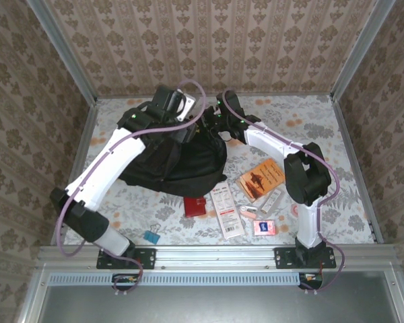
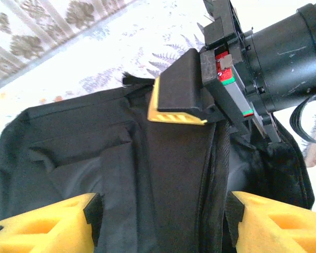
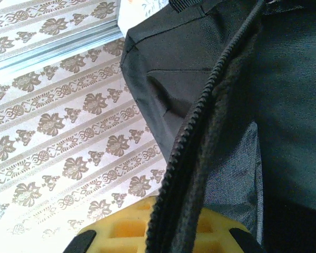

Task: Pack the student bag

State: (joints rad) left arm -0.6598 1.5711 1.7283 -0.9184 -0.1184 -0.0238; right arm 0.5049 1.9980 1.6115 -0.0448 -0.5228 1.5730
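Two claws work the student bag (image 1: 178, 165), lying just left of centre on the desk (image 1: 323, 134): my right claw (image 3: 163, 232) pinches its zipper edge (image 3: 200, 105), my left claw (image 2: 163, 224) hangs open above. I'd hold that edge taut and spread the mouth gently.

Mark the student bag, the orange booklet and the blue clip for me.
student bag (image 1: 188, 168), top external view, black front panel.
orange booklet (image 1: 260, 179), top external view, middle of its cover.
blue clip (image 1: 150, 237), top external view, its body.

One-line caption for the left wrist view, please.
Left end effector open over the bag's unzipped mouth while the right end effector pinches its rim.
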